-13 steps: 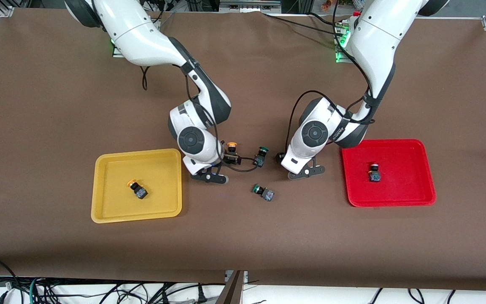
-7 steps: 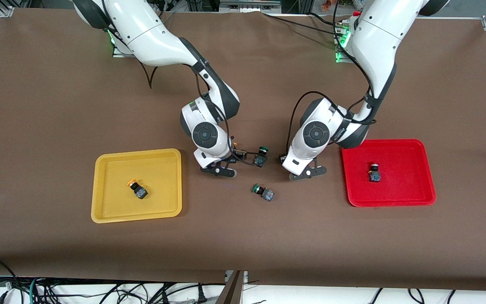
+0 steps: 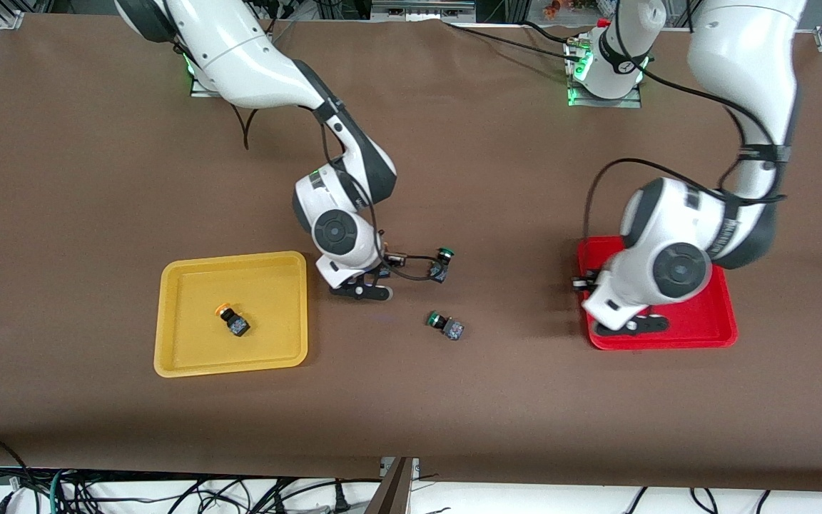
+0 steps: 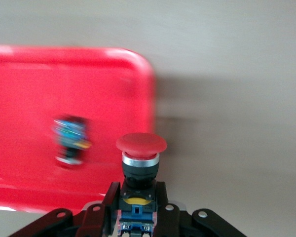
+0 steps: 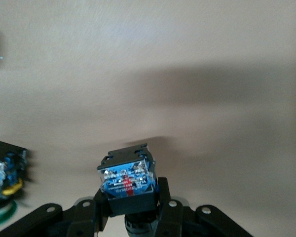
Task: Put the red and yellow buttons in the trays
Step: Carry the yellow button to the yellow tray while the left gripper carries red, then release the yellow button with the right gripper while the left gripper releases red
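Counts first: two trays, six button switches in all across the views (two red caps, two green caps, one yellow-orange cap seen, and one whose cap is hidden).

Landmark: the yellow tray (image 3: 232,314).

Nearest the front camera, the yellow tray lies toward the right arm's end of the table, shallow, rounded corners, raised rim. One yellow-capped button (image 3: 231,319) lies tipped over inside it, dark square body, orange-yellow cap.

A green-capped button (image 3: 445,325) lies on its side on the cloth, beside the yellow tray toward the left arm's end, about level with the tray's middle.

The red tray (image 3: 711,314) sits well apart from the yellow tray, at the left arm's end, same shape. The left gripper (image 3: 628,325) hangs over the red tray's edge facing the yellow tray. In the left wrist view its fingers (image 4: 96,217) are clamped on the dark body of a red-capped button (image 4: 140,163), cap up, round and domed with a metal ring below. A second red-capped button (image 4: 69,138) lies in the red tray (blurred).

The right gripper (image 3: 362,289) is low over the cloth just beside the yellow tray's far corner. The right wrist view shows it closed on a held button (image 5: 127,182), clear blue-tinted base up, cap hidden.

Farther off, a second green-capped button (image 3: 442,263) lies on its side just past that gripper.
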